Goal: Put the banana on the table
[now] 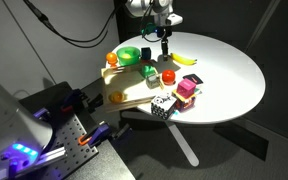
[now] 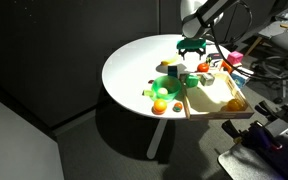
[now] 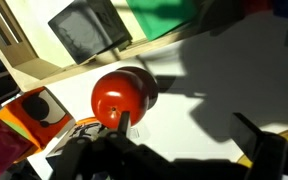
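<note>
The banana (image 1: 187,59) lies on the white top of the table (image 1: 234,85), clear of the wooden tray (image 1: 134,97) and just beside the spot under the gripper (image 1: 164,42). Nothing holds it. This shows plainly in the exterior views only. From the opposite side the arm and the clutter near the green bowl (image 2: 166,86) leave the banana in plain view. The wrist view shows only a sliver of yellow at its lower right edge, too small to name. What the wrist view does give is the gripper's state: the two dark fingers stand well apart at the bottom of the picture, with bare table between them and nothing grasped. A red round piece (image 3: 124,92) sits on the table close to one finger, and a dark square block (image 3: 89,30) rests on the tray's pale edge beyond it. In both exterior views the arm reaches in from above the far side of the table. Its wrist points straight down, and the gripper hangs a little above the tabletop between the bowl and the banana.
</note>
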